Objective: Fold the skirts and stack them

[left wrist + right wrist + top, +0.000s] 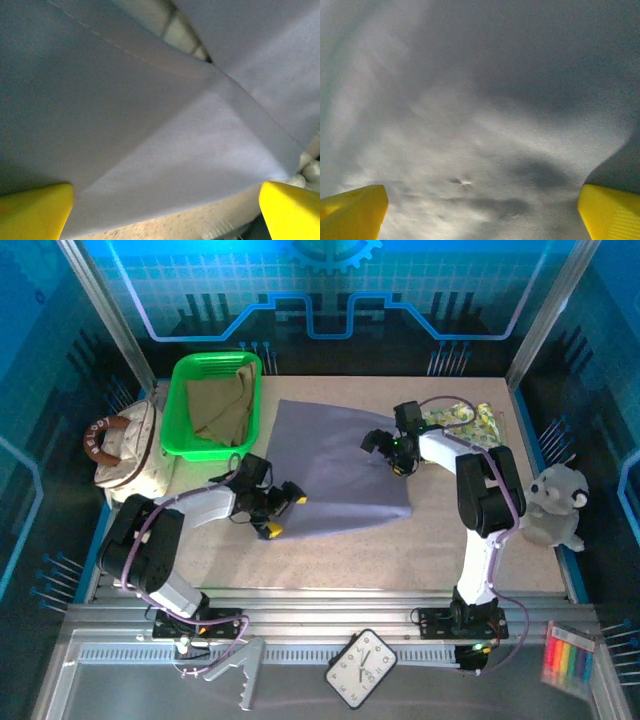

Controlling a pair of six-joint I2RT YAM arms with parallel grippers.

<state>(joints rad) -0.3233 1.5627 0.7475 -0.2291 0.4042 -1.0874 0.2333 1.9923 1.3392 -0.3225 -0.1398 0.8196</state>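
The lavender-grey skirt lies spread flat in the middle of the table. My left gripper is open at the skirt's near-left edge. In the left wrist view its yellow fingers stand wide apart, with a folded seam of the lavender skirt just ahead and the gripper over the cloth's edge. My right gripper hovers open above the skirt's right side, and in its wrist view the gripper has only lavender cloth beneath it. The khaki-tan skirt is bunched in the green basket. The yellow-green leafy skirt lies at the back right.
The green basket stands at the back left, and the cream handbag with a brown handle is beside it. A plush toy sits at the right edge. A clock and coloured markers lie on the near rail.
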